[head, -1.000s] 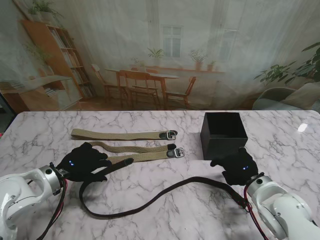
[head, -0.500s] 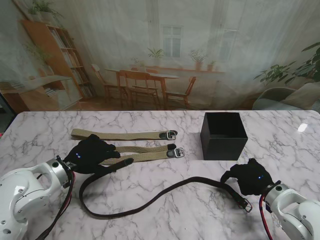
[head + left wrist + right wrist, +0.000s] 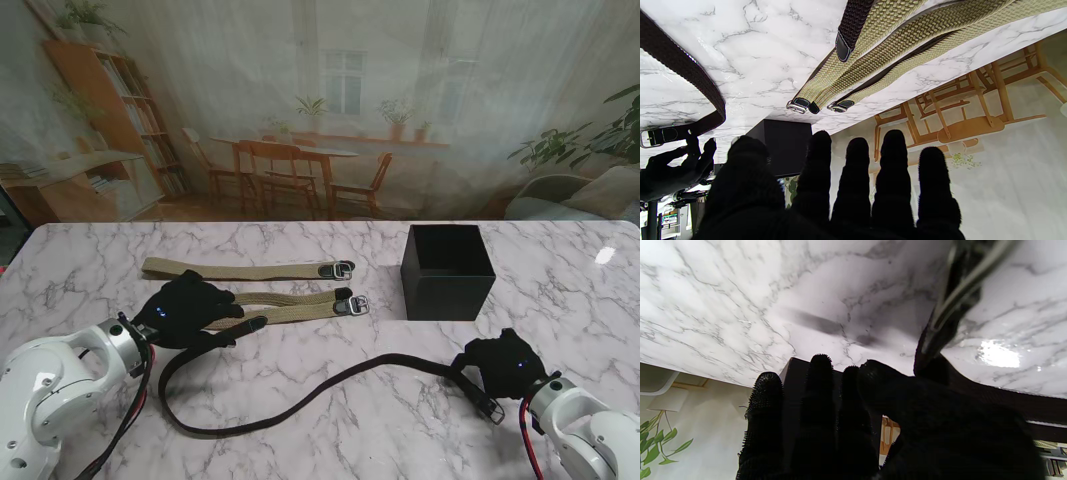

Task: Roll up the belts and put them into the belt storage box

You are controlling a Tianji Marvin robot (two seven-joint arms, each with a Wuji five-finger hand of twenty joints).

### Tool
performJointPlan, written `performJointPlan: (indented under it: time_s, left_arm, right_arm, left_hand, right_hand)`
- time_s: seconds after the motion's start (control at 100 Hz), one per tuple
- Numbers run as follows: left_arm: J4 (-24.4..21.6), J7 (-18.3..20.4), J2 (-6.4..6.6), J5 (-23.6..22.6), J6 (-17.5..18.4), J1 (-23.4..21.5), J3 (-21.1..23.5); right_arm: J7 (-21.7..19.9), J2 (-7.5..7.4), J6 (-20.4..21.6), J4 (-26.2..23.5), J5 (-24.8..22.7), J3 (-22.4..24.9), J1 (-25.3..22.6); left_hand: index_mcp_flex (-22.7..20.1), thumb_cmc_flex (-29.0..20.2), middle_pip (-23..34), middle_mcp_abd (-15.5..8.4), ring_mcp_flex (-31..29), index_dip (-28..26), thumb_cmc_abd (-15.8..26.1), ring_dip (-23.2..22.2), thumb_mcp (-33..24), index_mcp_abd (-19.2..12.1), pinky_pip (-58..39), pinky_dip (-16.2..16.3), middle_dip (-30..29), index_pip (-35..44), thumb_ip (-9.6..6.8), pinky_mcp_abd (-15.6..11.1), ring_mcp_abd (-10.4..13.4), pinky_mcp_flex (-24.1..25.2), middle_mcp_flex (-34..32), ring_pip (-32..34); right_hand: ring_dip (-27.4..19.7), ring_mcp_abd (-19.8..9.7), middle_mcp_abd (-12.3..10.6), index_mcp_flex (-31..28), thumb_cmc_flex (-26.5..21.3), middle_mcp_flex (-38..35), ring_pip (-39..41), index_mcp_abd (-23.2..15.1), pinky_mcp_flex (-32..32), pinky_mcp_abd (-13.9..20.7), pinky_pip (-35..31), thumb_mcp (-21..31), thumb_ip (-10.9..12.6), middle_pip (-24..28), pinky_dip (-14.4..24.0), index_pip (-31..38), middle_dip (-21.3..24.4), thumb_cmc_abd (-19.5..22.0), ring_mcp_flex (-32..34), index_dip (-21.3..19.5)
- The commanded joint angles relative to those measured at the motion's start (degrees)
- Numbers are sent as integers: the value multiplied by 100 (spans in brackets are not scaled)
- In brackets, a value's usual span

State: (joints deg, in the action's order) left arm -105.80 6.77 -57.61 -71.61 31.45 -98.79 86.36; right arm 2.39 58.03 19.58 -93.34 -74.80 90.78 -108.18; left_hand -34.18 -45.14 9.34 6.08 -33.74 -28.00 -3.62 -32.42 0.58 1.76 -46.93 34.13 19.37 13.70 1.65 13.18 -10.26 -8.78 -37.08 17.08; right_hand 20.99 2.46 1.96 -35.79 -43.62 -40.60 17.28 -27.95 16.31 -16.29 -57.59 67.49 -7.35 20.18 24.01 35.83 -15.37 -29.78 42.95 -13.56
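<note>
The dark belt point(image 3: 300, 395) looped across the surface point(image 3: 320, 450); the right hand point(image 3: 500, 365) reached for its buckle end near the box point(image 3: 447, 272). The left hand point(image 3: 185, 310), fingers spread and released, hovered over its tip beside the tan belts point(image 3: 290, 305).

Staged lab set: marble table point(image 3: 90, 262), printed dining-room backdrop point(image 3: 300, 100) hung behind.

A dark belt point(image 3: 300, 395) snakes unrolled near me; tan belts point(image 3: 290, 305) lie flat left of the open black box point(image 3: 447, 275).
</note>
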Motion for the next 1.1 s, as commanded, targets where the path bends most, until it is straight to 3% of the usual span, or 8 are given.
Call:
performJointPlan:
  time_s: [0.0, 0.29, 0.36, 0.49, 0.67, 0.85, 0.98, 1.09]
  left_arm:
    - [7, 111, -10, 12, -22, 7, -30]
    - [-7, 181, 0, -8, 26, 3, -25]
    - [-5, 181, 0, -10, 16, 3, -32]
    - [9, 167, -1, -5, 2, 12, -55]
    - [38, 163, 0, 11, 2, 41, -88]
    - [53, 171, 1, 21, 9, 62, -109]
    - [61, 169, 0, 31, 4, 67, -122]
    - [66, 167, 0, 36, 1, 70, -136]
  right_arm:
    - [-66, -27, -72, 103, -44, -20, 41]
    - [-199, -43, -104, 283, 26, -108, 141]
    - [-212, -44, -84, 315, 65, -140, 169]
    - [-50, -41, -57, 437, 118, -226, 245]
    - [229, -32, -9, 628, 226, -388, 374]
    - [722, -27, 106, 909, 283, -608, 578]
    - [981, -10, 167, 1079, 390, -740, 701]
    - [1094, 13, 201, 1172, 515, -812, 763]
  left_hand:
    - [-142, -190, 17, 99, -39, -75, 237, -39, 74, 105, 142, 62, 16, 60, -84, 264, -103, 87, -132, -80]
    - [-169, -194, 12, 99, -35, -87, 211, -38, 76, 94, 153, 63, 14, 80, -85, 269, -112, 85, -121, -83]
    - [-176, -192, 15, 96, -36, -89, 207, -38, 78, 103, 151, 65, 15, 84, -85, 269, -103, 86, -127, -83]
    - [-175, -197, 13, 101, -36, -91, 215, -39, 74, 95, 155, 66, 14, 85, -86, 263, -102, 89, -120, -82]
    - [-178, -182, 8, 102, -30, -93, 214, -38, 80, 87, 162, 66, 12, 89, -85, 265, -109, 93, -101, -84]
    - [-181, -178, 3, 105, -18, -96, 220, -36, 80, 91, 167, 66, 9, 93, -84, 266, -102, 98, -81, -88]
    - [-188, -182, 2, 102, -6, -98, 223, -33, 77, 95, 173, 66, 8, 98, -85, 272, -99, 108, -74, -93]
    - [-191, -181, -4, 111, -1, -101, 223, -32, 77, 82, 174, 68, 6, 101, -85, 267, -97, 110, -58, -96]
  right_hand:
    - [-90, 110, -62, -66, -229, 10, -140, -268, -100, -81, 64, 307, 99, 39, -7, 27, 56, 49, -148, -38]
    - [-138, 91, -488, 27, 1617, 241, -175, -64, -165, -92, 118, -355, -62, -31, 27, 339, 136, -885, -235, -206]
    - [-141, 72, -588, -153, 1705, 272, -181, 61, -161, -92, 119, -468, -104, -44, 31, 432, 158, -1018, -221, -251]
    - [-124, 36, -665, -392, 1623, 178, -166, 19, -118, -105, 98, -1038, -843, 35, 53, 941, 181, -1226, -135, -293]
    - [-98, -8, -839, -479, 1648, 30, -137, -39, -79, -94, 59, -1454, -1058, 112, 69, 1582, 114, -1146, -60, -545]
    - [-117, -346, -1637, -1309, 1629, -665, -101, 175, 51, 24, -78, -1418, -1029, 144, 82, 2248, 162, -1059, 166, -129]
    - [-97, -417, -1553, -1567, 1555, -1358, -9, 222, 149, 11, -154, -1331, -1008, 313, 83, 2344, 117, -1093, 419, -9]
    - [-53, -453, -1215, -1601, 1488, -2175, 70, 253, 196, -16, -196, -1188, -987, 458, 43, 2339, -163, -1110, 642, -36]
